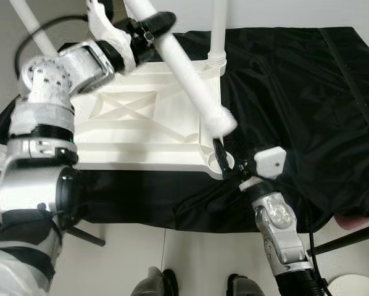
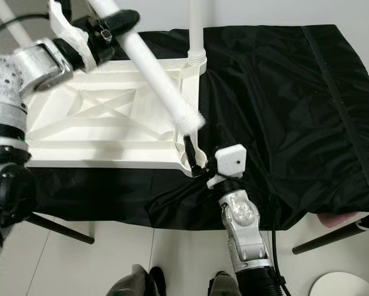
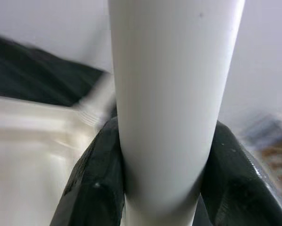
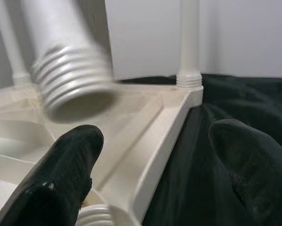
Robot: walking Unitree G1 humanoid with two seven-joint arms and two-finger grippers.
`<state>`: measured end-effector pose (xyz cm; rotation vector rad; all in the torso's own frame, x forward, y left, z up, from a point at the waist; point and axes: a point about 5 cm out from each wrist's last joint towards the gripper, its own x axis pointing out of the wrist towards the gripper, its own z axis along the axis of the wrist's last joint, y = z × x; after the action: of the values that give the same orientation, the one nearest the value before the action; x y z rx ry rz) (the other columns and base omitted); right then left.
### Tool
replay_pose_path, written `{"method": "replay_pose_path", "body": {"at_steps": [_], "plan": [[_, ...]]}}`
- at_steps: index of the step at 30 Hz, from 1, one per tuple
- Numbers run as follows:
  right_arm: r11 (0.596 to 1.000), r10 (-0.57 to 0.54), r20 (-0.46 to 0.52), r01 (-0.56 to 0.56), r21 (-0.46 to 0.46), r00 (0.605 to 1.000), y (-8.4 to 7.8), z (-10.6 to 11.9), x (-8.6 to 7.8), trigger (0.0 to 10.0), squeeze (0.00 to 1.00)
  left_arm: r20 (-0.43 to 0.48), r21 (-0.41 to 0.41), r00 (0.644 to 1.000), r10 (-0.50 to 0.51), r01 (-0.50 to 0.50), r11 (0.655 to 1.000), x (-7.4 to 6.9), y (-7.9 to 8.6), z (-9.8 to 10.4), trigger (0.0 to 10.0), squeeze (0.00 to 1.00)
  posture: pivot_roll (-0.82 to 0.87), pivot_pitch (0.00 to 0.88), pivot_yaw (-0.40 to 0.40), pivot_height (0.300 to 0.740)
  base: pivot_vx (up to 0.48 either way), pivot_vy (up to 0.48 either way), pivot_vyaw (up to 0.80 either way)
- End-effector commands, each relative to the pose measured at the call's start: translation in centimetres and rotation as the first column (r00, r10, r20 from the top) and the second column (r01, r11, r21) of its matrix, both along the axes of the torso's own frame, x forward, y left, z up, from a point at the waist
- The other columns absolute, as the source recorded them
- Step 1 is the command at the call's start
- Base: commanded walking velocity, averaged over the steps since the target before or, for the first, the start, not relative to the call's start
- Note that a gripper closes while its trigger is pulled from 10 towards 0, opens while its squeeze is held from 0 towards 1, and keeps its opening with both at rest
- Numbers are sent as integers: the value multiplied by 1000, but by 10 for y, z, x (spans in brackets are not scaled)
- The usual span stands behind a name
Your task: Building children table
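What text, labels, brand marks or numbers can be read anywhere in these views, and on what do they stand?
None can be read.
The upturned white tabletop, the white leg held in the left gripper and the black cloth show no print.
The right gripper, open at the tabletop's near corner socket, carries no legible mark; the white block on its wrist is blank.

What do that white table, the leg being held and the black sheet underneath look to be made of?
The upturned table top looks like moulded plastic: matte white, with cast ribs crossing its underside. The leg in the left gripper seems the same smooth plastic, with a moulded screw thread at its end. The black sheet looks like thin, slightly shiny synthetic cloth, creased all over.
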<state>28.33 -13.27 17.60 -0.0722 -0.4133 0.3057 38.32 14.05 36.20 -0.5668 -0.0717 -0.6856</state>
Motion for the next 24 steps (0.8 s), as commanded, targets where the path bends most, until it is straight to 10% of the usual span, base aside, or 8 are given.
{"method": "replay_pose_path", "body": {"at_steps": [1, 24], "plan": [[1000, 30, -54, -29, 5, 998, 2, 1, 2, 10000, 0, 159, 24, 980, -119, 116, 993, -10, -4, 13, 10000, 0, -121, 143, 126, 740, 0, 0, 0], [976, 214, -39, -215, -38, 976, 45, 87, 41, 10000, 0, 480, 283, 873, -84, -63, 957, -58, -83, 21, 10000, 0, -90, 143, 96, 740, 0, 0, 0]]}}
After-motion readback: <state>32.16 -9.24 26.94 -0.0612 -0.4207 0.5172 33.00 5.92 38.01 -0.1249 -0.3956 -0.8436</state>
